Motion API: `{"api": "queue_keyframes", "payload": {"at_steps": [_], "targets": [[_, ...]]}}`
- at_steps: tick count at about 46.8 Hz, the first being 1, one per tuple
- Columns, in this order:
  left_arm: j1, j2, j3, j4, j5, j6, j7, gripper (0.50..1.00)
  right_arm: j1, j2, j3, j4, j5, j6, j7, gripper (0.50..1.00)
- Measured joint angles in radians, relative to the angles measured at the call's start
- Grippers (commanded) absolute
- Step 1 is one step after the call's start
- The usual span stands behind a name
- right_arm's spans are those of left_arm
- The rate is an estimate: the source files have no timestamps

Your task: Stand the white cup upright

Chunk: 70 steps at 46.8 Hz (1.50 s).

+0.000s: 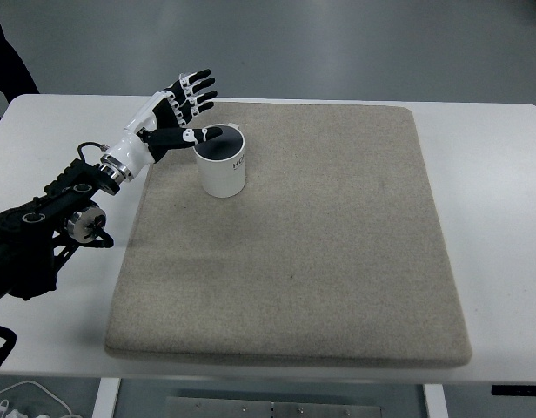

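The white cup [223,169] stands upright on the beige mat [320,235], near its far left corner, mouth up. My left hand [184,109] is open, fingers spread, raised just left of and above the cup's rim. The thumb tip [207,133] hangs over the cup's open mouth; I cannot tell if it touches. The hand holds nothing. The right arm is out of view.
The mat lies on a white table [485,174]. A small clear object [189,80] lies at the table's far edge behind the mat. A dark sleeve [7,52] shows at the top left corner.
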State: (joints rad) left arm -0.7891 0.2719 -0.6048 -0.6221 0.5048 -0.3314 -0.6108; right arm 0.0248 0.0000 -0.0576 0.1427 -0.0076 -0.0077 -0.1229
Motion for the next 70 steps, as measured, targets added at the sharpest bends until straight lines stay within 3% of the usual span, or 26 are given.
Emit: {"api": "queue_keyframes", "payload": {"at_steps": [9,20,39,51,64,70], "targets": [[-0.028,0.046,-0.044,-0.03,-0.005,-0.011,0.0,0.994,0.0,0.0,0.001,0.0,0.0,0.0,0.0,0.93],[-0.114,0.047,-0.057,-0.011,-0.082,0.002,0.0,0.994,0.0,0.0,-0.001,0.0,0.0,0.0,0.0,0.93],[-0.197,-0.006,-0.058,0.165,-0.326,0.008,0.0,0.994,0.0,0.0,-0.001,0.0,0.0,0.0,0.0,0.93],[-0.198,-0.058,-0.066,0.229,-0.369,0.008,0.0,0.994,0.0,0.0,0.001,0.0,0.0,0.0,0.0,0.93],[-0.199,-0.084,-0.064,0.263,-0.528,0.01,0.165,0.994,0.0,0.0,0.0,0.0,0.0,-0.001,0.0,0.93],[-0.199,-0.095,-0.07,0.261,-0.56,0.062,0.278,0.996,0.0,0.0,-0.001,0.001,0.0,0.005,0.0,0.93]]}}
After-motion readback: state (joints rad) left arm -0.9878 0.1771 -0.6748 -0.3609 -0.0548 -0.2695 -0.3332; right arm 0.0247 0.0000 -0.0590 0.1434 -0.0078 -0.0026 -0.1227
